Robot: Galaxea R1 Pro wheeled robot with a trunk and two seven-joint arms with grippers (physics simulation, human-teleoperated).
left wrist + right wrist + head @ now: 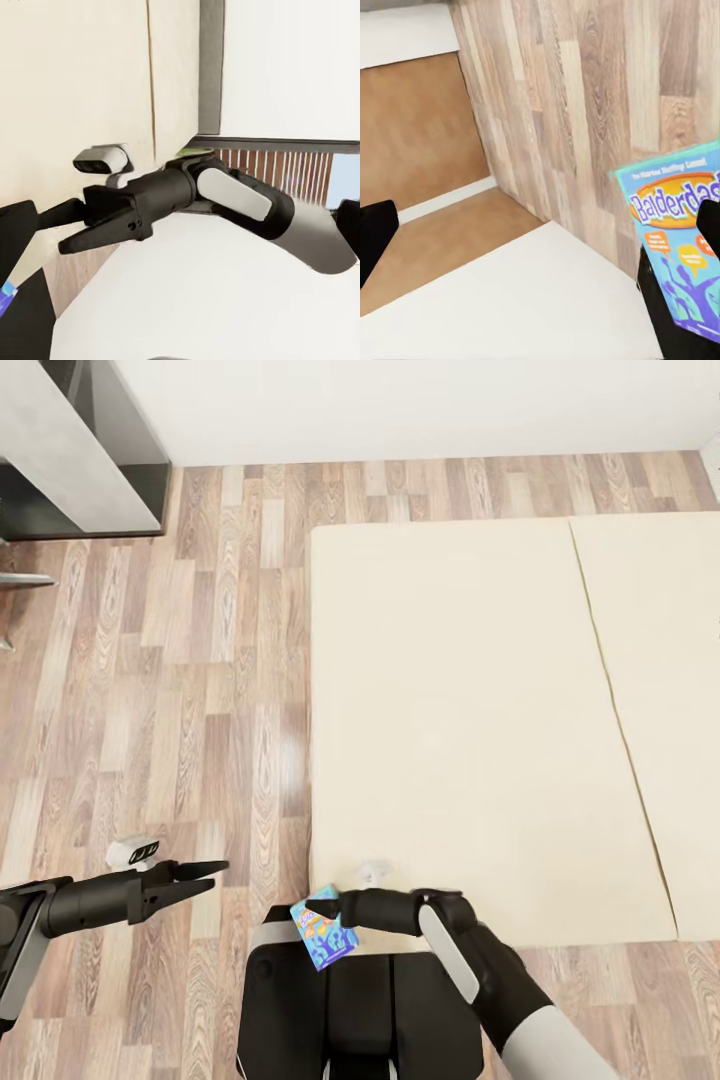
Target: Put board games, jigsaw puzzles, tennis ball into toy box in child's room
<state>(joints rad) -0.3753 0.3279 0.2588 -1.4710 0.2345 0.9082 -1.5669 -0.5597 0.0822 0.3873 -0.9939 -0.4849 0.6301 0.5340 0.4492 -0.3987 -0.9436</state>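
A small blue board game [325,940] with an orange title lies at the bed's near left corner, partly over the edge. My right gripper [337,917] is open at it, and its printed face [679,255] lies against one finger. The bed [460,710] is a bare cream mattress with one seam. My left gripper [219,873] hovers open over the wood floor, left of the bed, holding nothing. A corner of the table [70,450] is at the far left. The toy box, jigsaw puzzles and tennis ball are out of view.
Wood plank floor [200,660] runs between the table and the bed. A white wall [400,400] closes the far side. My right arm [232,199] is folded across my trunk [360,1000], close to the left gripper.
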